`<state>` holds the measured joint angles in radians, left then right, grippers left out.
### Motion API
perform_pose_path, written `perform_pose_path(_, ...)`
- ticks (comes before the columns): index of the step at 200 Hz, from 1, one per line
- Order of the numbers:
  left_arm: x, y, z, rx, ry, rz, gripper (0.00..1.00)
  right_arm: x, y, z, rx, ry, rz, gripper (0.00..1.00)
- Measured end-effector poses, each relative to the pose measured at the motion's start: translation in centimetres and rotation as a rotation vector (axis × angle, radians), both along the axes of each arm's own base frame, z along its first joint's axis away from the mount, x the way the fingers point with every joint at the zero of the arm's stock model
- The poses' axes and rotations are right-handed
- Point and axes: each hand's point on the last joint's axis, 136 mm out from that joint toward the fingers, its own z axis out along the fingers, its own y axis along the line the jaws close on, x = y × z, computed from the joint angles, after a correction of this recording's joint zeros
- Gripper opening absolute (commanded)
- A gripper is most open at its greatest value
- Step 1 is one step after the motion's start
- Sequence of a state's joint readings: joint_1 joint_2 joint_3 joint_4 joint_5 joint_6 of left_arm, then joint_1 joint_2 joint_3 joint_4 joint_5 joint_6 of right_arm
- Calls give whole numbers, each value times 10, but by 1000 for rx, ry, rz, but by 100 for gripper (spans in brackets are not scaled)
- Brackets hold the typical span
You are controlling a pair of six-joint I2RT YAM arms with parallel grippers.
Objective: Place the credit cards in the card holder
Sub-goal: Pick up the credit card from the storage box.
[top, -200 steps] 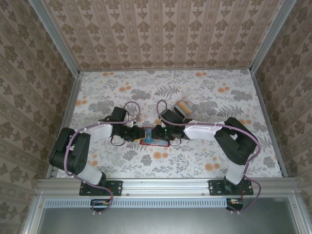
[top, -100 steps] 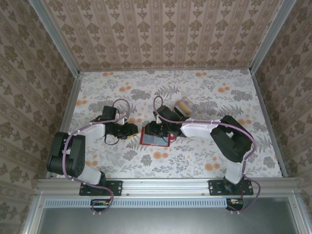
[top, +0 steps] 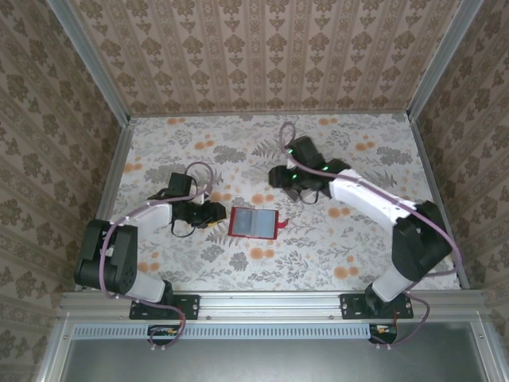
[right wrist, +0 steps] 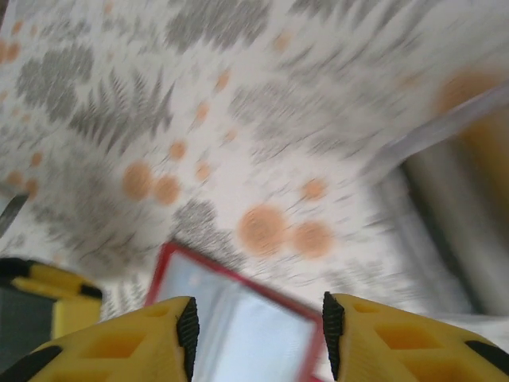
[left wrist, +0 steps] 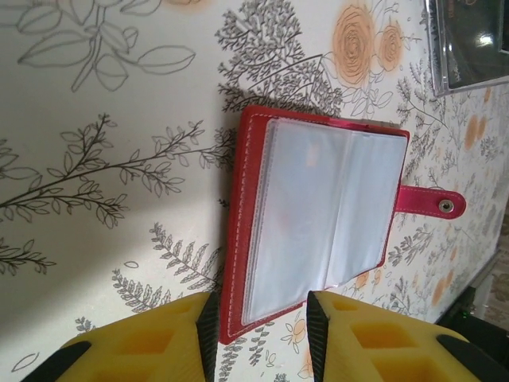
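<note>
**Left gripper (left wrist: 259, 306) and right gripper (right wrist: 259, 310) both spread and empty, wallet (top: 254, 223) lying open**

Flowered table (top: 358, 247) carries everything. From above, the left gripper sits just beside the wallet's left edge, apart from it; the right gripper hangs further back and to the right, well apart. The red wallet lies flat near the table's middle, clear pockets up; the left wrist view shows them blank, so I judge no card is in yet. Its lower edge shows between the left fingers (left wrist: 143, 350), unpinched. A pale and tan smear (right wrist: 469, 151) at the right of the right wrist view may be the cards, too blurred to tell. Smallest, the red strap (left wrist: 429, 203) with its snap sticks out flat from the wallet's side.

Step in hand, as I read it: wallet laid open, first card to fetch. Next the right gripper must pinch one thin card by its edge while the left steadies the wallet so a pocket takes it
</note>
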<state>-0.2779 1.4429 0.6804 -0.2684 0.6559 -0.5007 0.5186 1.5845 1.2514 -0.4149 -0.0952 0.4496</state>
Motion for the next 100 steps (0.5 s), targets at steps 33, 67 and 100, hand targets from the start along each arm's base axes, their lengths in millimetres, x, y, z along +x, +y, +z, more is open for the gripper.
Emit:
perform_pose_path(33,7,1,16,17,-60,8,37,33,-65,23,-115,-47,-49,54)
perform_pose_path(67,7,3,16,34,-58,16,38,58,-100,-8,-202,40,-51,54)
perform_pose_path(100,4,2,15,41,-47,8,39,64,-89,-48,-225,151,37,55)
